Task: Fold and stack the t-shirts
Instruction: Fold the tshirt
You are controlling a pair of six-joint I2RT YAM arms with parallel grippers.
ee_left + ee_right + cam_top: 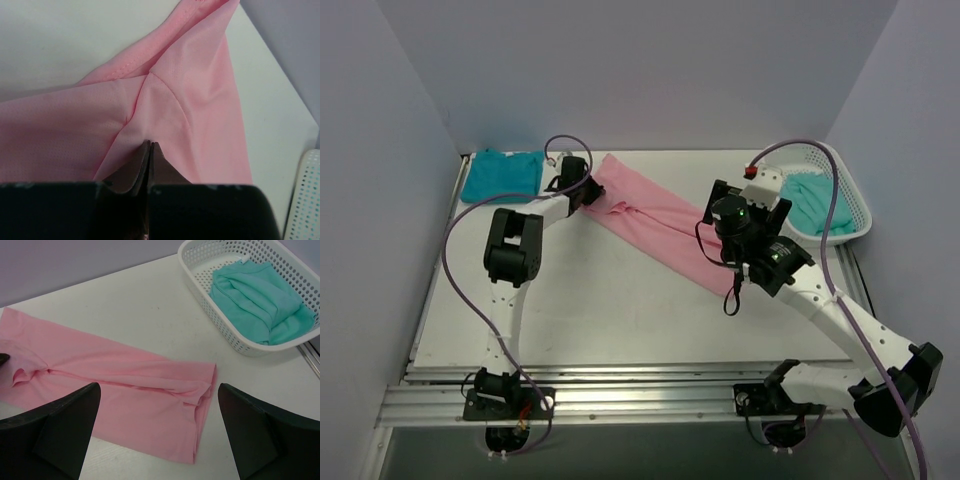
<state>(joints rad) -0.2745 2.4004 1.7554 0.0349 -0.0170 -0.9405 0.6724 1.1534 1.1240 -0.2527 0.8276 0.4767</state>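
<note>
Pink cloth: the light pink t-shirt (655, 220) lies as a long narrow strip slanting across the table (620, 310) from far left towards the near right, apparently already folded lengthwise. The left gripper (150, 150) is pinched tight on its far-left end, a ridge of cloth caught between the closed fingers. The right gripper (157, 392) hangs above the strip's other end, fingers spread wide and holding nothing. The deep teal t-shirt (502, 174) sits folded in the far-left corner. The mint-teal t-shirt (257, 302) lies bunched in the white basket (215, 315) at the far right. I judge the pink shirt mid-fold. The crosswise fold likely comes next, which calls for one end to be carried over the other with the edges aligned.
</note>
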